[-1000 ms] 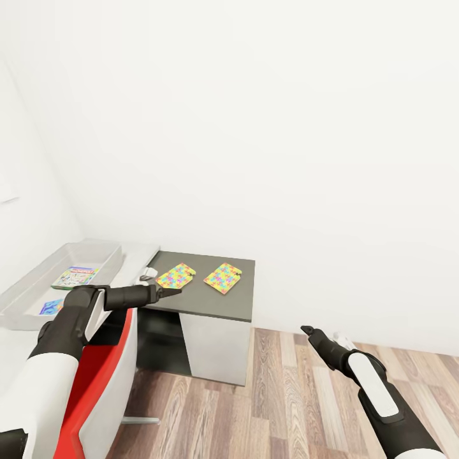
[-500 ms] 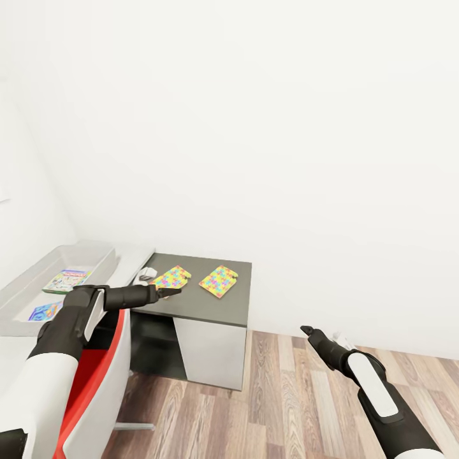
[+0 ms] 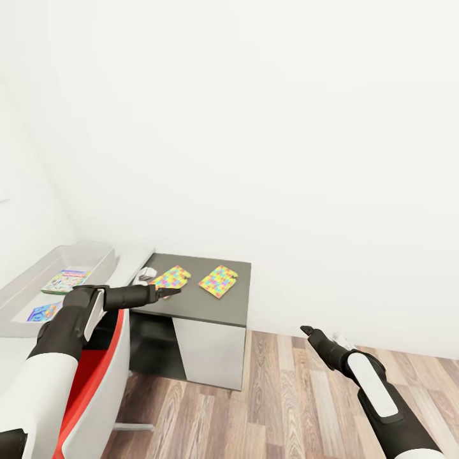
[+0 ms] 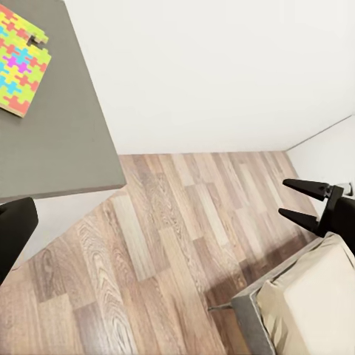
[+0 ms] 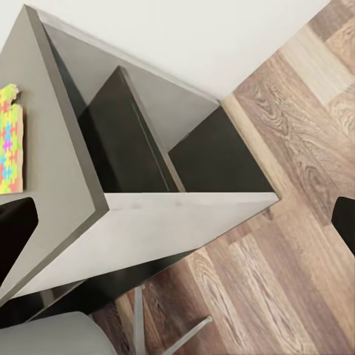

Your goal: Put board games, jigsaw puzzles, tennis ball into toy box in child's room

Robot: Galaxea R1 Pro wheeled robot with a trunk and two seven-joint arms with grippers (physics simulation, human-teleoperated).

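Both our grippers hang free of everything. Our left gripper point(image 3: 172, 292), black and tapered, points over the near edge of the dark grey cabinet point(image 3: 217, 305), and we cannot tell whether its jaws are parted or closed. Our right gripper point(image 3: 306, 331) hovers above the wood-plank floor point(image 3: 287, 401), and in the left wrist view point(image 4: 302, 201) its two pointed fingers stand apart, holding nothing.

Two jigsaw puzzles lie flat on the cabinet's matte top, side by side but not touching: one point(image 3: 171, 278) just beyond our left gripper, the other point(image 3: 218, 281) nearer the middle. Both are thin boards of yellow, pink, green and blue interlocking pieces.

Further left, on the pale table point(image 3: 131, 261), sits the shallow grey toy box point(image 3: 95, 255) with sloping sides. Inside it lie a white-and-green board game point(image 3: 66, 280) and a smaller blue one point(image 3: 43, 312).

A red-and-white chair point(image 3: 102, 376) stands below our left arm.
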